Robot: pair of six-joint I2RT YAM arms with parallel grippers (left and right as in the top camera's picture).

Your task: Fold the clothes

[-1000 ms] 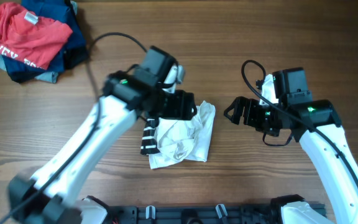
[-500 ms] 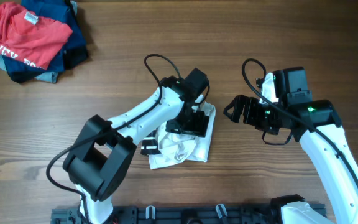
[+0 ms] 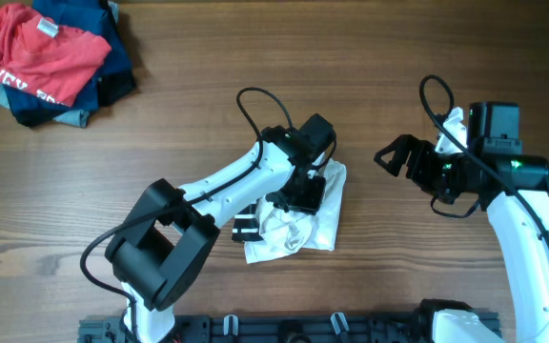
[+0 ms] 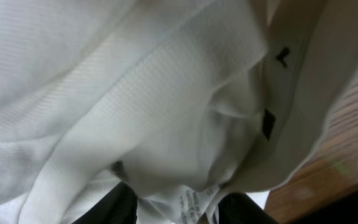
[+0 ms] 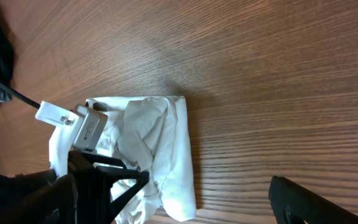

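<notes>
The clothes are a crumpled white shirt [image 3: 324, 221] bunched near the table's middle. My left gripper [image 3: 300, 194] presses down on the shirt's upper part. In the left wrist view the white fabric [image 4: 135, 93] fills the frame, and a fold with a printed care label [image 4: 194, 202] lies between the left gripper's part-open fingers. A small dark label [image 4: 267, 123] shows by the collar. My right gripper [image 3: 395, 157] hangs open to the right of the shirt, apart from it. The right wrist view shows the shirt [image 5: 173, 143] and bare wood beyond the right gripper [image 5: 179, 205].
A pile of red and navy garments [image 3: 41, 57] lies at the far left corner. A black rail [image 3: 303, 329] runs along the front edge. The left arm's cable [image 3: 255, 100] loops above the shirt. Bare wooden table [image 3: 427, 57] surrounds the shirt.
My left gripper swung onto the shirt and partly closed around a fold, and the bundle has shifted slightly right. My right arm has drawn back to the right, still open.
</notes>
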